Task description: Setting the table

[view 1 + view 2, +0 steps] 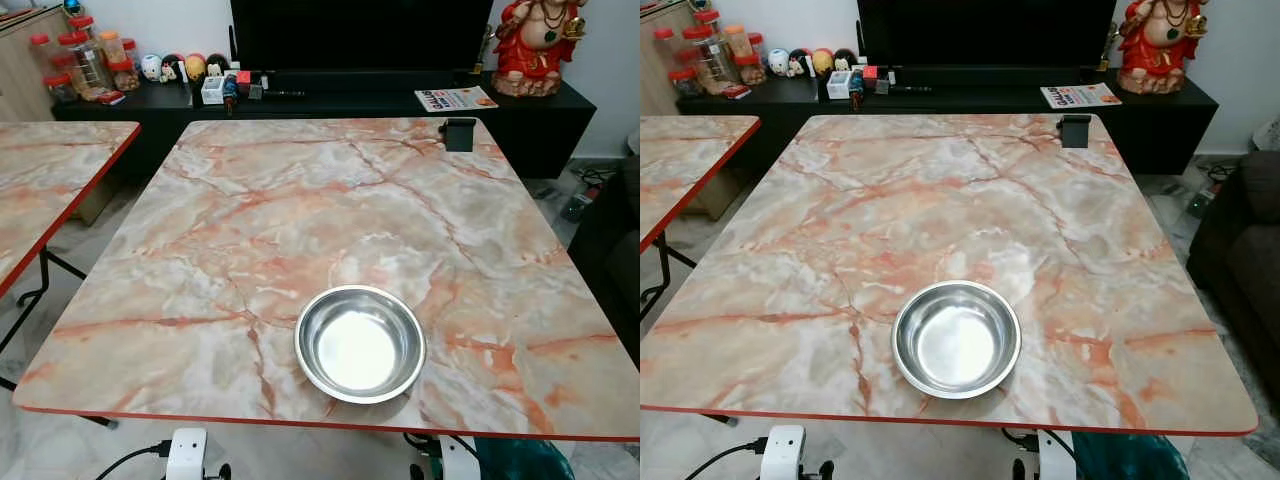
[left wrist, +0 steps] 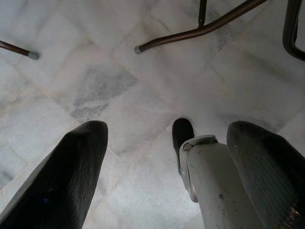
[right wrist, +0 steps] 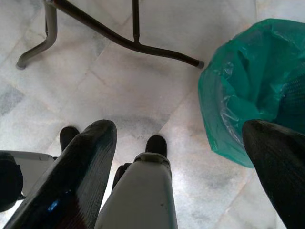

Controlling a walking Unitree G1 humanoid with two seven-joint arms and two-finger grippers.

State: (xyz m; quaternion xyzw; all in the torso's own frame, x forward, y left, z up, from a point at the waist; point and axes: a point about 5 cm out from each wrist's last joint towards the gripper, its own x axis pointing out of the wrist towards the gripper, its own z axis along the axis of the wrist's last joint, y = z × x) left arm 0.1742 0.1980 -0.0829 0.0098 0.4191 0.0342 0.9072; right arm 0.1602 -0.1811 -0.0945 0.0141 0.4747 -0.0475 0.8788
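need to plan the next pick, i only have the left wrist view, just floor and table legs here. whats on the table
Observer: A steel bowl sits empty near the marble table's near edge.
Operator: anything else on it
Observer: A small black object at the far right corner.
Operator: right gripper busy?
Observer: No, the right gripper hangs open over the floor beside a green-lined bin.
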